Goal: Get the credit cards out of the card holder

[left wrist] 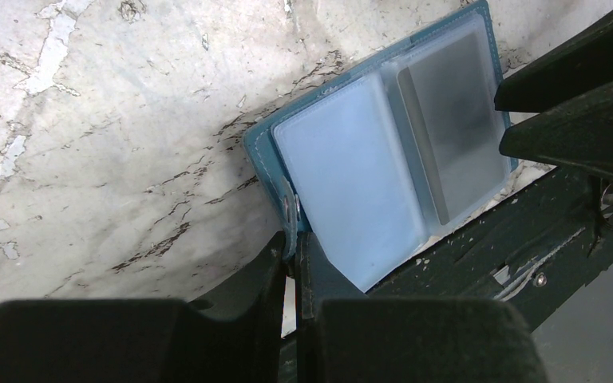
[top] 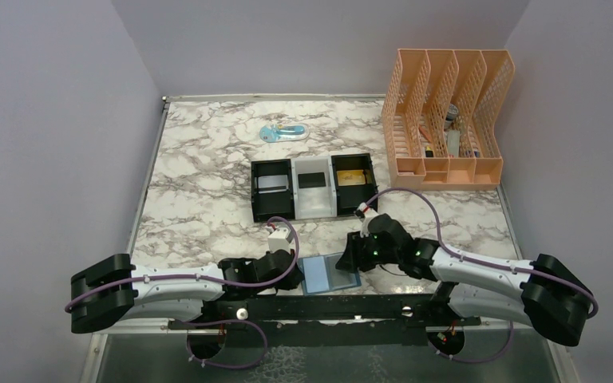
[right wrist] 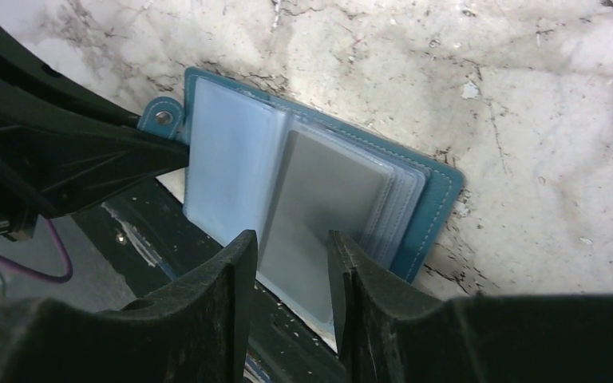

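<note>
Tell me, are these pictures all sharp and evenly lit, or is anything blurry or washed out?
Top view: sharp, evenly lit, only soft shadows. Left wrist view: the card holder is crisp, the left tool a dark blur near the lens. Right wrist view: the right tool equally blurred; the marble table glares pale.

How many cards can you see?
4. The tray holds three: a pale card on the left, a black card in the middle, a gold card on the right. A grey card sits in the open card holder, whose sleeves may hide more.
</note>
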Motion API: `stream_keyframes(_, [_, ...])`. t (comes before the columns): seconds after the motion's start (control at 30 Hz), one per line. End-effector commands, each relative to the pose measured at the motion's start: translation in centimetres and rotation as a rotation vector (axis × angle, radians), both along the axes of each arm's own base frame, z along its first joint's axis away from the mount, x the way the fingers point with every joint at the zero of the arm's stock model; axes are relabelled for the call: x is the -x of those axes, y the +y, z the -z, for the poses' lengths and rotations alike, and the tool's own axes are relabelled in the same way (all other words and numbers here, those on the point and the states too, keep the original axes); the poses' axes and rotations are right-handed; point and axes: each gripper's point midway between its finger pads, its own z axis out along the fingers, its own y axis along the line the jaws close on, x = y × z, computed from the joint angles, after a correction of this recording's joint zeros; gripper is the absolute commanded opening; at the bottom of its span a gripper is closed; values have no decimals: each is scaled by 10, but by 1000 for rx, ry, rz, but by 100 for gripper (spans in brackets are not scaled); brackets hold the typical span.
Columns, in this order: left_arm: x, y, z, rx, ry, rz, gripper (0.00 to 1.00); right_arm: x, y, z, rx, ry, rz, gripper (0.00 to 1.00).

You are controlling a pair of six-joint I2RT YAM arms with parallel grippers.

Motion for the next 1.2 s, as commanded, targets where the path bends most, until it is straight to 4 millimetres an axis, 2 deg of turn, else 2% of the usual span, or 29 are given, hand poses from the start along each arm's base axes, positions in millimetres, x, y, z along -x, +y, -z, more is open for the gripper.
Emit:
stream_keyframes(0.0, [1,3,3,-13,-4,-4,10,4,13,-15,-87,-5,-32,38])
stream_keyframes(0.17, [0,2,2,-11,-5,-3,10,2,15,-19,-91,-13,-36,38])
stream_keyframes(0.3, [0,3,2,-13,-6,-5,10,-10,-9,-5,58,-35,51,39])
stream_keyframes(0.4, [0,3,2,-14,-7,-7,10,-9,-18,2,97,-32,66,40])
stream_keyframes(0.9, [0,1,2,-21,-6,-2,10,0,-3,9,45,12,-2,40])
stream_keyframes(1.03, [0,2,3,-22,-4,-4,10,-4,-7,6,72,3,22,40])
stream_keyframes(1.17, [0,2,3,-21,-5,-5,10,-9,-13,-5,83,-29,58,44])
